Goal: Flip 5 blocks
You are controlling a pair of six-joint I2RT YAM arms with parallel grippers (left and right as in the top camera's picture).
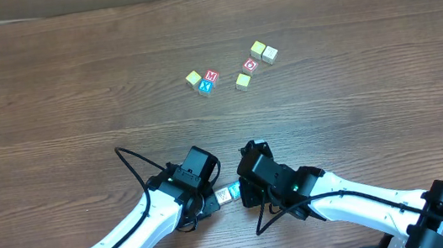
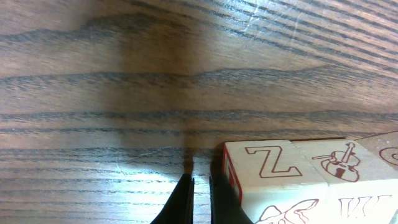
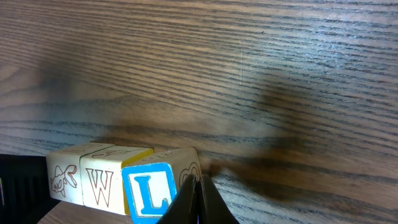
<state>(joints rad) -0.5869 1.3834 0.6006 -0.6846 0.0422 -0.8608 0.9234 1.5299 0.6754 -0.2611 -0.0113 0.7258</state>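
left gripper (image 2: pixel 200 200) and right gripper (image 3: pixel 198 201), fingers closed on nothing, flank a row of small pale wooden letter cubes (image 3: pixel 102 183).

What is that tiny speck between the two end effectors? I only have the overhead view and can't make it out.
Observer: The right wrist view shows it is a row of blocks, including an L block with a blue frame.
Operator: Is it being gripped?
Observer: Not by the right end effector. It is shut with nothing between its fingers, at the row's end in that view.
Operator: And the other arm?
Observer: The left end effector is also shut on nothing. It sits beside a Z block, whose letter faces sideways.
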